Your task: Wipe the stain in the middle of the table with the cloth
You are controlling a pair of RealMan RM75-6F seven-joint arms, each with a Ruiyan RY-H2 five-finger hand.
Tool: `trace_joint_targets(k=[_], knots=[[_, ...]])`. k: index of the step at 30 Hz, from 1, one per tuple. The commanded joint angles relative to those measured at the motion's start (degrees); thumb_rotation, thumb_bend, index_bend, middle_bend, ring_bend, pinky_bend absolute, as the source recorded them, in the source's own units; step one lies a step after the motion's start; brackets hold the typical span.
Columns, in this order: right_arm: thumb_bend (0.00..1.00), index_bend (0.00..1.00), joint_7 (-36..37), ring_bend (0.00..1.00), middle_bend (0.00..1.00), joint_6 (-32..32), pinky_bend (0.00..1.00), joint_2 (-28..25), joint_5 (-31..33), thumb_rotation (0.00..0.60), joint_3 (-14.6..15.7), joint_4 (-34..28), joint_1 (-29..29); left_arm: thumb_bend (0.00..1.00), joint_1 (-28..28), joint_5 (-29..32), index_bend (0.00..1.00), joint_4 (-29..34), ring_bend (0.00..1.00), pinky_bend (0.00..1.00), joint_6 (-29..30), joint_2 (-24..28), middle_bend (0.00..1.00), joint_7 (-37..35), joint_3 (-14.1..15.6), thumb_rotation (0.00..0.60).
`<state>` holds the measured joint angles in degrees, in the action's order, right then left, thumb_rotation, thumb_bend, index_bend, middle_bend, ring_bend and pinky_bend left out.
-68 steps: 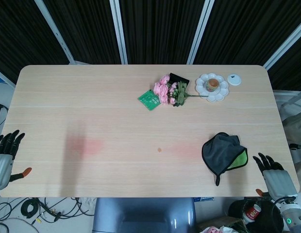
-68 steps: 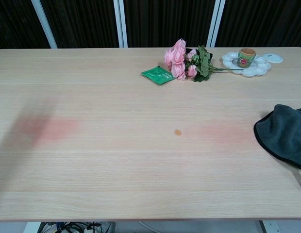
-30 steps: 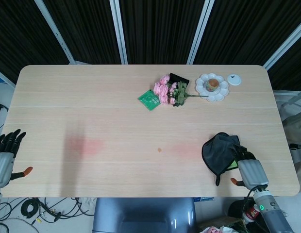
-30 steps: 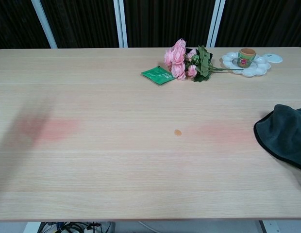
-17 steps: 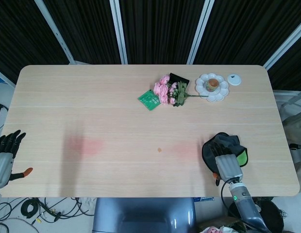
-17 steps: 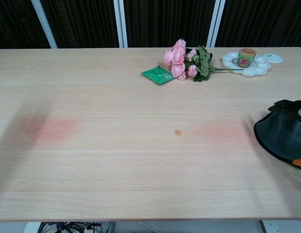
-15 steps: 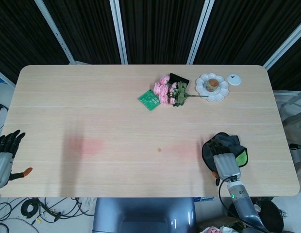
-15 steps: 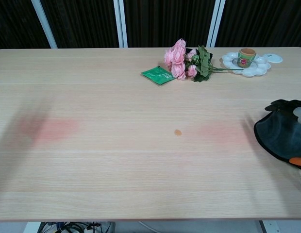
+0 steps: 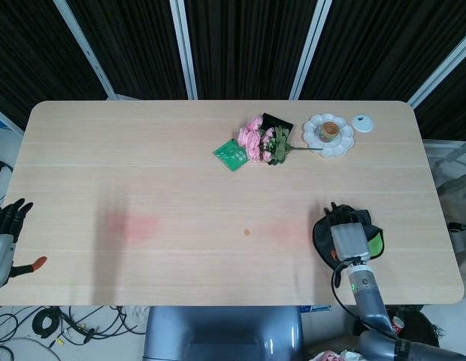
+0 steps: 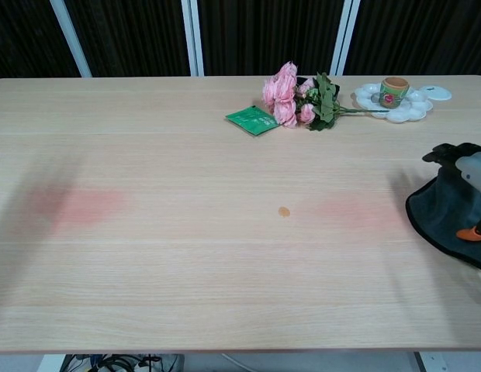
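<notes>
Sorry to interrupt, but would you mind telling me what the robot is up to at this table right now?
It is getting ready to wipe a small stain in the middle of the table. The right hand is over the dark cloth near the right front edge, though whether it has gripped it cannot be told. The left hand sits idle, fingers apart, off the table's left edge. The stain is untouched. Flowers, a green packet and a white dish lie at the back.

One table (image 9: 143,150) holds one dark cloth (image 9: 323,239) at four o'clock and one small stain (image 9: 247,232) near the centre. At one o'clock lie one bunch of flowers (image 9: 263,141), one green packet (image 9: 231,154), one white dish (image 9: 328,135) carrying one cup (image 9: 331,129), and one small white lid (image 9: 361,122). Two hands show: right hand (image 9: 349,239), left hand (image 9: 4,233).
</notes>
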<state>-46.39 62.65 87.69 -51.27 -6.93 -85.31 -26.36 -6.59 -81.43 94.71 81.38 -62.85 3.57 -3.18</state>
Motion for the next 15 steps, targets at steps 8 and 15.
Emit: trace_joint_targets(k=[8, 15], knots=[[0.08, 0.0, -5.7, 0.0, 0.0, -5.7, 0.18, -3.3, 14.4, 0.6, -2.2, -0.8, -4.3, 0.0, -0.1, 0.2, 0.0, 0.4, 0.0, 0.0, -0.2, -0.1, 0.0, 0.4, 0.0, 0.6], [0.27, 0.22, -6.4, 0.33, 0.29, -7.4, 0.5, -4.9, 18.7, 0.6, -1.7, -2.0, -6.3, 0.0, -0.1, 0.6, 0.0, 0.5, 0.0, 0.0, -0.4, 0.0, 0.0, 0.2, 0.0, 0.6]])
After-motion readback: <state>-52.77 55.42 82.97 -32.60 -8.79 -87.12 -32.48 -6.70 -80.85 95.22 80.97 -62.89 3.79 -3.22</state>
